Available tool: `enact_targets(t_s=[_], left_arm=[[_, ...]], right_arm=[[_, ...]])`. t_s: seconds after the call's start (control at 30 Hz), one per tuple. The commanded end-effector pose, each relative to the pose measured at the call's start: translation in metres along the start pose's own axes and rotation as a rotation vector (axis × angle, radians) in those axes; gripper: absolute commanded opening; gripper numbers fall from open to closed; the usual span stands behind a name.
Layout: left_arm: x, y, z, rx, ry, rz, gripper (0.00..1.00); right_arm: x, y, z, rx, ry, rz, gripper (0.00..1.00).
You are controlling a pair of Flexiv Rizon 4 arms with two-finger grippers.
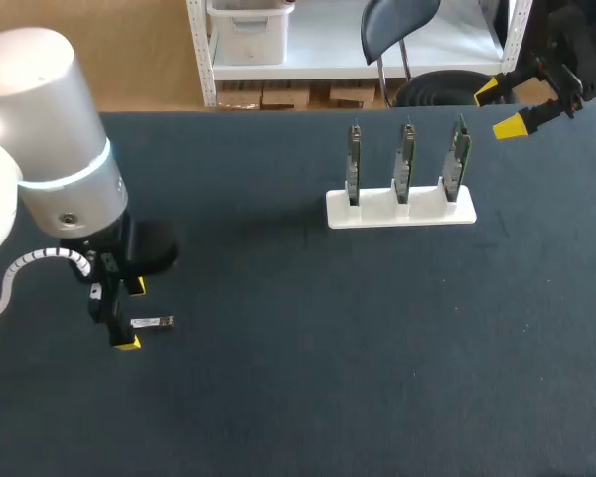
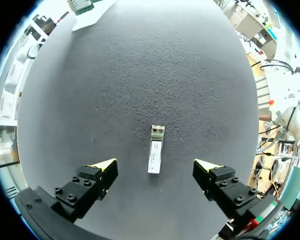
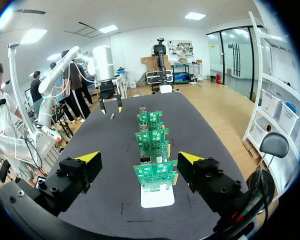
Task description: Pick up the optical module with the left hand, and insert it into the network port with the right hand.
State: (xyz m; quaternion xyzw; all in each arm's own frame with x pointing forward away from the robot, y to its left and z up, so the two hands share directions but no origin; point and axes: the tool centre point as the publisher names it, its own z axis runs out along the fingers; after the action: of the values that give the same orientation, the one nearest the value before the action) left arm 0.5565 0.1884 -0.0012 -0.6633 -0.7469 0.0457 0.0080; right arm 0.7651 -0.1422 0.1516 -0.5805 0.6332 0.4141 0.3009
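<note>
LEFT: left gripper (image 1: 131, 315) is hovering wide open over the module (image 1: 152, 323), likely lining up a pinch | MODULE: lying flat, untouched, at 8 o'clock on the worktop (image 1: 377, 348) | RIGHT: right gripper (image 1: 498, 108) is hanging wide open at 2 o'clock, near the stand (image 1: 400, 211) | STAND: holding three boards (image 1: 405, 159) upright at 1 o'clock.

Setting: robotics lab, electronics test bench. Evidence: two robot arms, left arm (image 1: 50, 129) and right arm (image 1: 566, 40), stand over a dark-matted table (image 1: 377, 378). A white rack (image 1: 400, 211) holds three bare circuit boards (image 1: 405, 159) upright. A small optical module (image 1: 152, 323) lies loose on the mat.
</note>
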Motion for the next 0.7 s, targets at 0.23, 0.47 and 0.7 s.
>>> enact_targets(t_s=[0.23, 0.47, 0.7], left_arm=[[-0.002, 0.002, 0.009, 0.025, 0.008, 0.001, 1.0], [0.0, -0.002, 0.018, 0.047, 0.005, -0.019, 1.0], [-0.001, -0.006, 0.026, 0.061, 0.019, -0.009, 1.0]], right_arm=[[0.0, 0.003, 0.001, 0.007, 0.0, -0.002, 1.0], [0.0, 0.003, 0.001, 0.007, 0.0, -0.002, 1.0], [0.0, 0.003, 0.001, 0.007, 0.0, -0.002, 1.0]])
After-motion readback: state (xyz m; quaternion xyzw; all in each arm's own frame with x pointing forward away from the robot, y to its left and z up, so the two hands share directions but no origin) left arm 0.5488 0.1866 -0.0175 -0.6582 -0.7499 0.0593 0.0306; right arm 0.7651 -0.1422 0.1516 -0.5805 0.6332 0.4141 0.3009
